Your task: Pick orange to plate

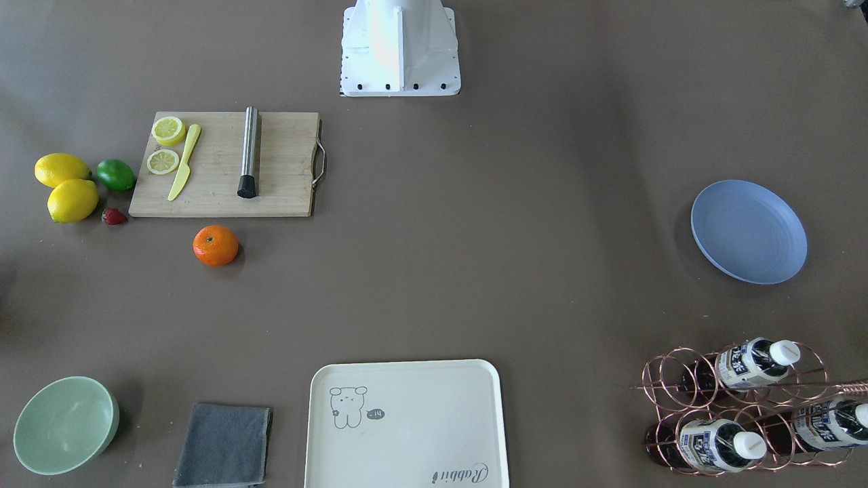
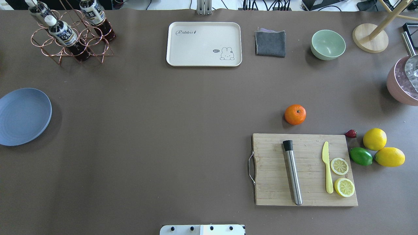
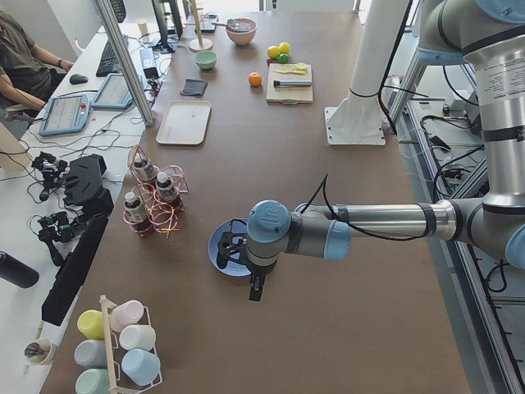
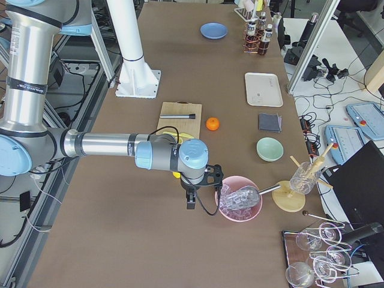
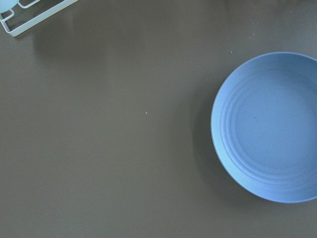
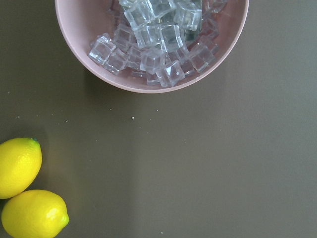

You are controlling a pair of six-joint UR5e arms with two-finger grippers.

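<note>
- The orange (image 1: 215,245) sits free on the table (image 1: 475,271), left of centre in the front-facing view, just below the cutting board (image 1: 224,164); the plate (image 1: 749,231) lies well apart at the right.
- I cannot tell how wide my left gripper (image 3: 234,253) or right gripper (image 4: 211,178) stands; neither has the orange.
- A skewed pinch may roll the round fruit off, or clip the board.
- The shallow plate may let it roll out if I release it high.

Bright, even light; soft short shadows on matte worktop (image 2: 163,130); robot base (image 1: 399,47) overexposed white; all views sharp
</note>
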